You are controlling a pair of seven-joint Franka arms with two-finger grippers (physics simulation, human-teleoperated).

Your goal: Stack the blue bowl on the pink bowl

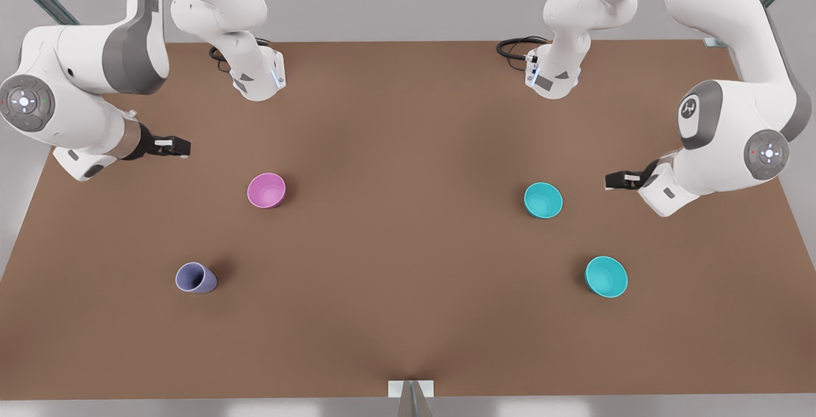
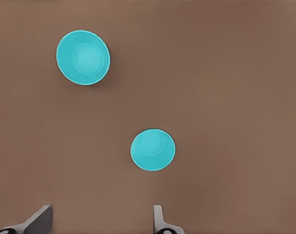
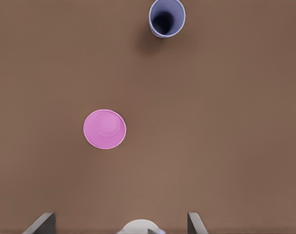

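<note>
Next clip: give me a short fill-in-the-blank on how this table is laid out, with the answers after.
1. The lavender cup stands on the same side of the table as the ____ bowl.
2. The left gripper and the right gripper are both ____, holding nothing.
3. The blue bowl and its teal twin lie nearest the ____ gripper.
Answers: pink; open; left.

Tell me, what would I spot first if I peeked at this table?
Probably the bright pink bowl, sitting alone on the brown table toward the front view's left. Across from it, on the front view's right, two matching teal bowls stand apart from each other. The left gripper hangs open near those, and the right gripper hangs open near the pink one.
</note>
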